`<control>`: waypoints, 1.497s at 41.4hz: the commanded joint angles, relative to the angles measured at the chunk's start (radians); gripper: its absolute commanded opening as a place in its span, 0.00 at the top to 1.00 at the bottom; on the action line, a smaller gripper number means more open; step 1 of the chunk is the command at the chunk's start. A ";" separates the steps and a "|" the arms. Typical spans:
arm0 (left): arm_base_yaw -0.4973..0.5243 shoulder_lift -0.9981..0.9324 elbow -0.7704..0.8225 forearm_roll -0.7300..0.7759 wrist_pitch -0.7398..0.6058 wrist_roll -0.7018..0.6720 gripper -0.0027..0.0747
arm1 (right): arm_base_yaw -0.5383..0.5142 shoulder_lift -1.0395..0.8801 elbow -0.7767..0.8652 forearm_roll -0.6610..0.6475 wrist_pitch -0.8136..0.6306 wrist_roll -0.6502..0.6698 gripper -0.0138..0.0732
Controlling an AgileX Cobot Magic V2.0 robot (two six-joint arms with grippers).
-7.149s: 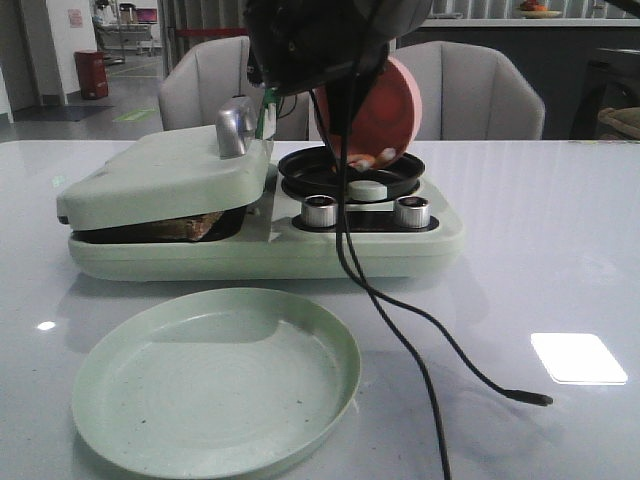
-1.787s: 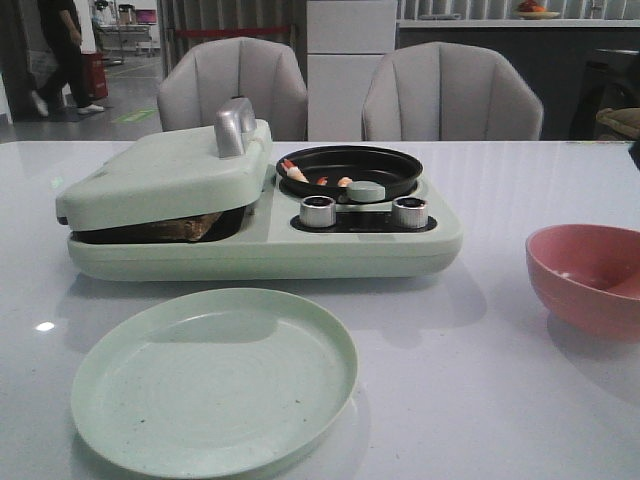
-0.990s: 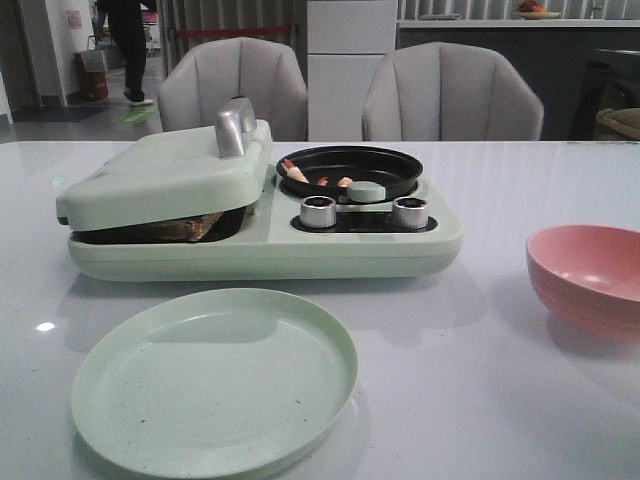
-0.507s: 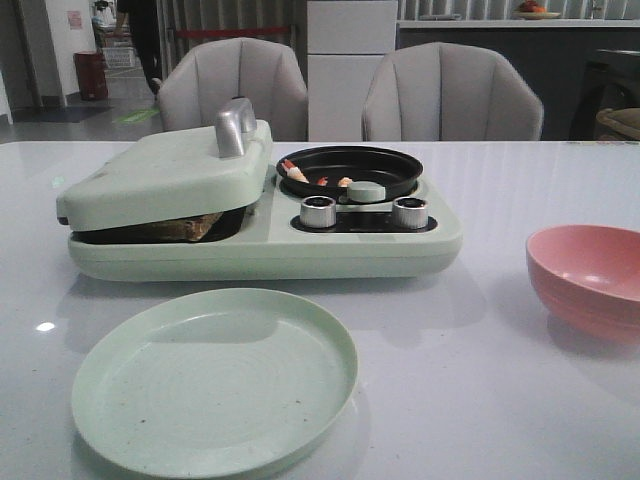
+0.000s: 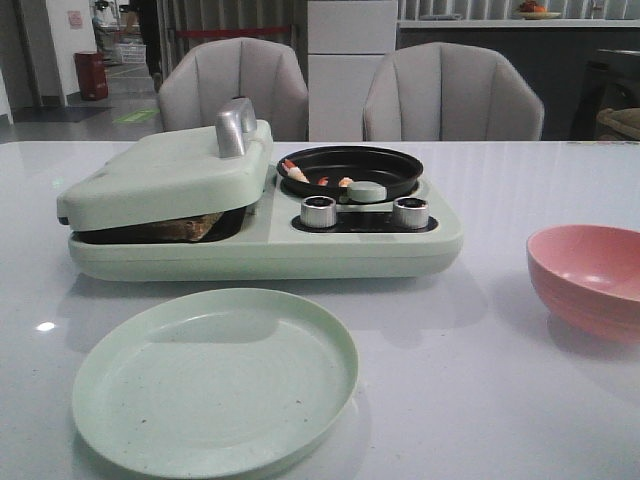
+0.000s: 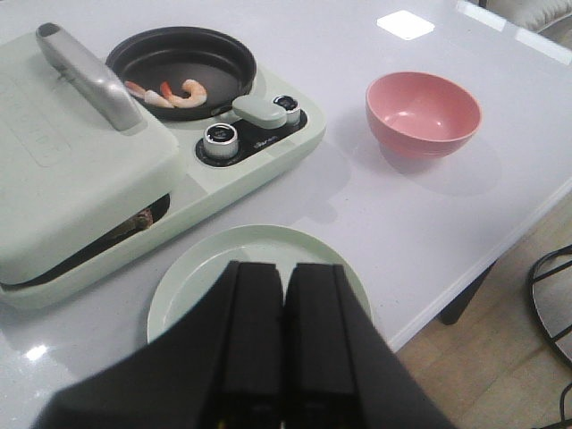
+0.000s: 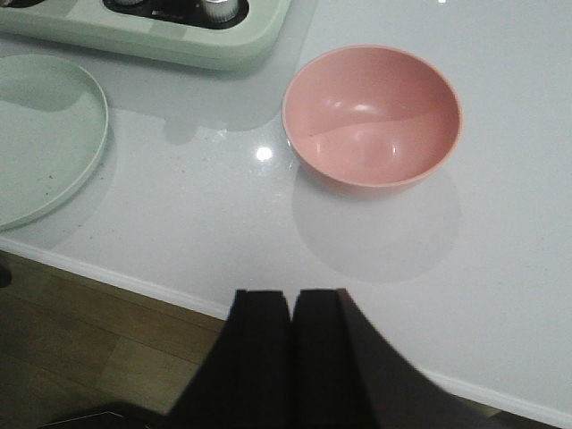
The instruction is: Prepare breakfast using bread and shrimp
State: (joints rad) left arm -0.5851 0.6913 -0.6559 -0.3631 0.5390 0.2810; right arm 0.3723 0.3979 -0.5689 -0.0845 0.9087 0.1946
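A few orange-red and whitish shrimp lie in the black round pan of the pale green breakfast maker. A brown crust of bread shows under its shut lid, in the gap also seen in the left wrist view. My left gripper is shut and empty, held above the near edge of the green plate. My right gripper is shut and empty, over the table's front edge, near the pink bowl. Neither gripper shows in the front view.
The empty green plate sits in front of the breakfast maker. The empty pink bowl stands at the right. Two silver knobs face front. A metal handle tops the lid. Two chairs stand behind the table.
The arm that tipped the pink bowl over the pan has withdrawn; the bowl now stands on the table at the right. Shrimp lie in the pan. Over the last second nothing on the table moved.
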 commanded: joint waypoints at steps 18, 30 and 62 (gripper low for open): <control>-0.006 0.001 -0.031 0.032 -0.064 -0.031 0.83 | -0.001 0.007 -0.026 -0.016 -0.066 -0.005 0.79; 0.219 -0.286 0.246 0.202 -0.333 -0.031 0.83 | -0.001 0.007 -0.026 -0.016 -0.063 -0.005 0.79; 0.479 -0.713 0.687 0.220 -0.502 -0.143 0.83 | -0.001 0.008 -0.026 -0.016 -0.060 -0.005 0.79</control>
State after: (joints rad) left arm -0.0769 -0.0037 0.0022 -0.2077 0.1366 0.2351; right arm 0.3723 0.3972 -0.5673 -0.0845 0.9107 0.1946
